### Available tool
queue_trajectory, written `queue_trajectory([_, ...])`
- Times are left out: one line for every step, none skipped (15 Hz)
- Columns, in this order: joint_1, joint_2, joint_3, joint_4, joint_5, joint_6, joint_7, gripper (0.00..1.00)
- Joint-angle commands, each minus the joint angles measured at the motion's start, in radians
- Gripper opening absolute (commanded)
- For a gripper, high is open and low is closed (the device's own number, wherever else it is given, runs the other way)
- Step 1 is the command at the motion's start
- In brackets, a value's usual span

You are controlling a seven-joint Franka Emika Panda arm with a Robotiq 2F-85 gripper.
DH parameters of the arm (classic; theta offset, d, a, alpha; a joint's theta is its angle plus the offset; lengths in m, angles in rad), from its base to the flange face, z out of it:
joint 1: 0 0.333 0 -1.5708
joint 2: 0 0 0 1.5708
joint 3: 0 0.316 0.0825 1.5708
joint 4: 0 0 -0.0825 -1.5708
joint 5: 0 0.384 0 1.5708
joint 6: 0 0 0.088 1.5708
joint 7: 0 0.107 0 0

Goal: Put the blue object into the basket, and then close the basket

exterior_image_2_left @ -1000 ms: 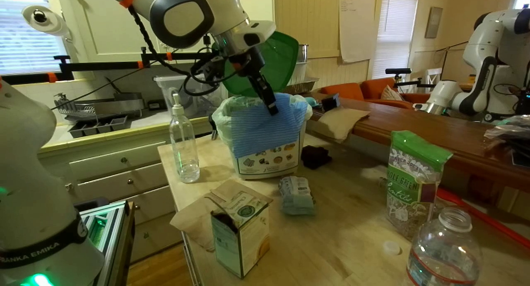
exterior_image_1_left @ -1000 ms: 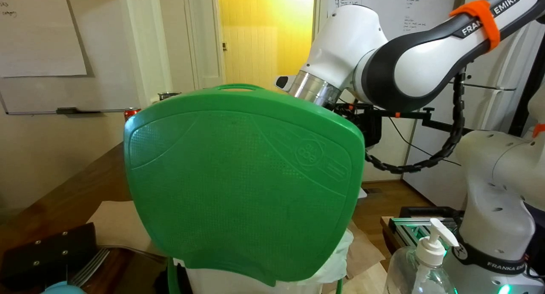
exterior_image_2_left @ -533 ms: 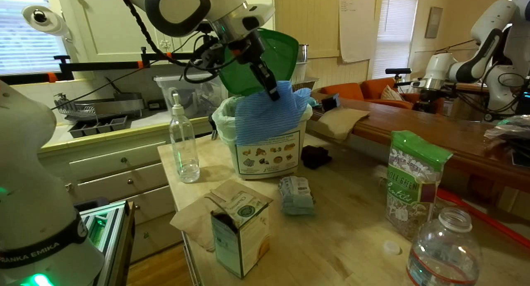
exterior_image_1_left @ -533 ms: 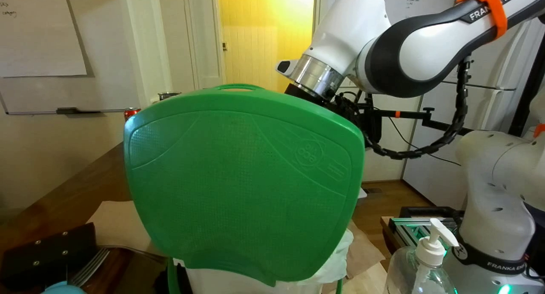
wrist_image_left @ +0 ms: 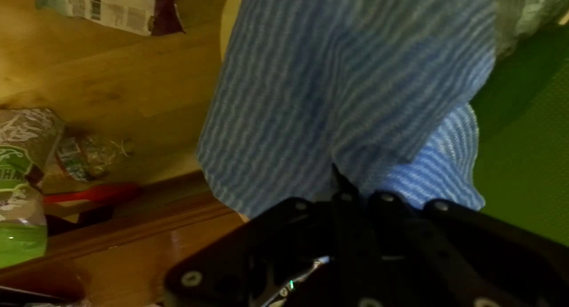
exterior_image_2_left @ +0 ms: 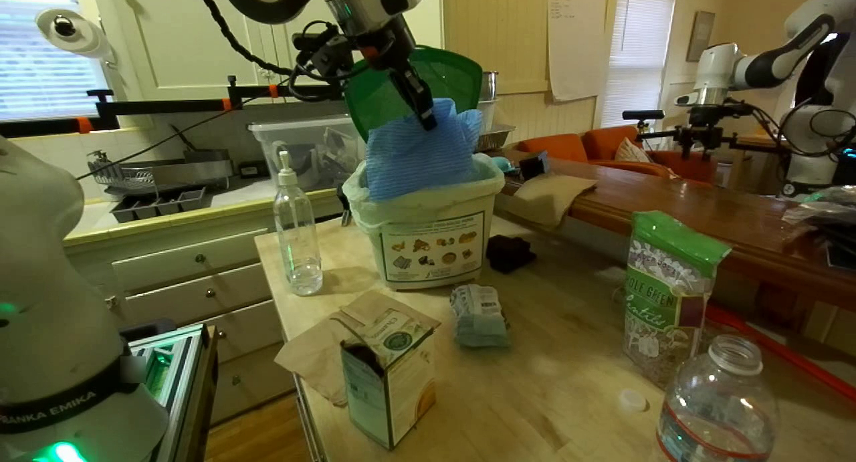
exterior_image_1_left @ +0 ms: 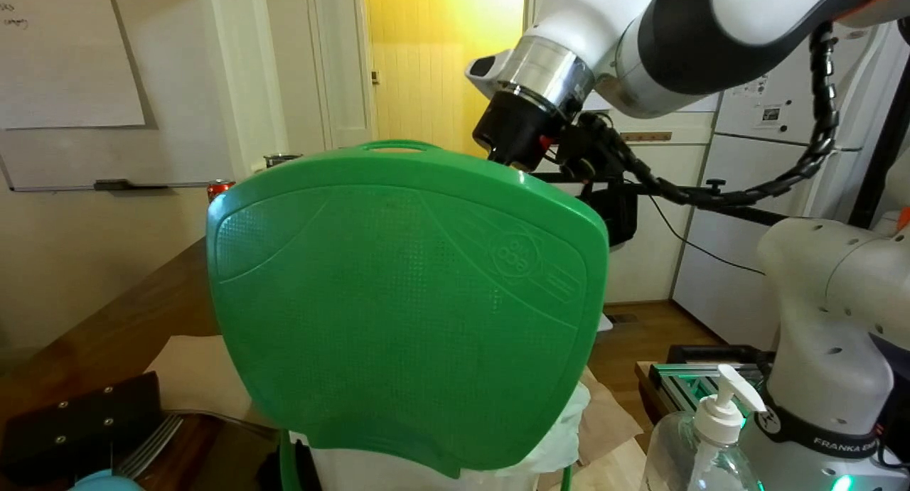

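1. Standing far left in an exterior view: white arm base (exterior_image_2_left: 53,295), green light (exterior_image_2_left: 67,452) lit at its foot.
2. Clear pump bottle (exterior_image_2_left: 299,241) stood upright on the wooden table (exterior_image_2_left: 535,395), left of the basket (exterior_image_2_left: 435,248), near it but apart.
3. Brown paper (exterior_image_2_left: 314,355) lay at the table edge, partly hidden by a carton (exterior_image_2_left: 391,382) that stood with its top partly open.
4. Green lid (exterior_image_1_left: 409,299) stood raised behind the basket's mouth, so closing was not done. Seen from its outer face in an exterior view, it hid the fingertips and the cloth.
5. Task's thing, the blue cloth (exterior_image_2_left: 421,154): hung over the basket's mouth, upper part well above the rim. Couldn't tell whether its lower edge touched the liner (exterior_image_2_left: 461,191).
6. Gripper (exterior_image_2_left: 429,121) had the cloth pinched near its top, pointing down at a tilt. Wrist view showed fabric gathered at the fingers (wrist_image_left: 349,227), striped folds spreading out from there.
7. Basket sat upright, white, liner folded over its rim, printed label on the front.
8. Small packet (exterior_image_2_left: 480,315) lay just in front of the basket; dark bundle (exterior_image_2_left: 509,253) just to its right.
9. White cap (exterior_image_2_left: 632,400) lay flat, then lentil pouch (exterior_image_2_left: 669,295) upright, then clear plastic bottle (exterior_image_2_left: 719,408), uncapped.
10. Another robot arm (exterior_image_2_left: 742,67) showed far right in the background, well apart.
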Motion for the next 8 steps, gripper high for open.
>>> queue_trajectory([0.073, -0.002, -0.035, 0.022, 0.102, -0.056, -0.081, 0.01])
queue_trajectory([0.085, 0.003, -0.039, 0.023, 0.120, -0.062, -0.096, 0.01])
queue_trajectory([0.095, 0.015, -0.044, 0.018, 0.138, -0.063, -0.112, 0.01])
queue_trajectory([0.100, 0.022, -0.044, 0.018, 0.150, -0.073, -0.123, 0.01])
queue_trajectory([0.100, 0.036, -0.044, 0.014, 0.156, -0.074, -0.133, 0.01])
queue_trajectory([0.104, 0.048, -0.047, 0.012, 0.167, -0.079, -0.147, 0.01])
queue_trajectory([0.098, 0.066, -0.041, 0.008, 0.165, -0.074, -0.149, 0.01])
queue_trajectory([0.098, 0.080, -0.041, 0.008, 0.170, -0.075, -0.158, 0.01])
